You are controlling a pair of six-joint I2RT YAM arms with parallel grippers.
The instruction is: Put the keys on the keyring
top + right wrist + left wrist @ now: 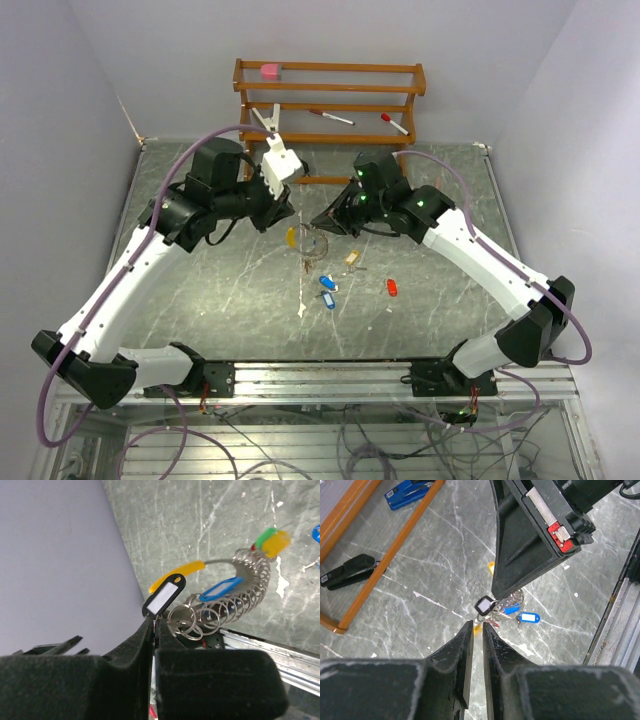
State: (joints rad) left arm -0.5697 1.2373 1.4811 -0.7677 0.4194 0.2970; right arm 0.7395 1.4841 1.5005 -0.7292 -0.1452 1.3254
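Right now my right claw (152,625) pinches the keyring (220,560) (black-tagged key (164,596) alongside). My left claw (477,625) is a slit apart; I cannot tell if it holds anything.

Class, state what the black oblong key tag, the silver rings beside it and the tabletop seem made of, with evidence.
Black oblong key tag: probably glossy plastic, smooth moulded rim around white insert. Silver rings: metal, bright glints. Tabletop: grey-green stone look, white veins; possibly laminate.

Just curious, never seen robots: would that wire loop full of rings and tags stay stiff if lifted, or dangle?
The keyring keeps an even curve, so likely stiff. Its small rings and tags, like the black tag at the right pincer, hang loose and would probably swing. Thin wire, plastic: probably light.
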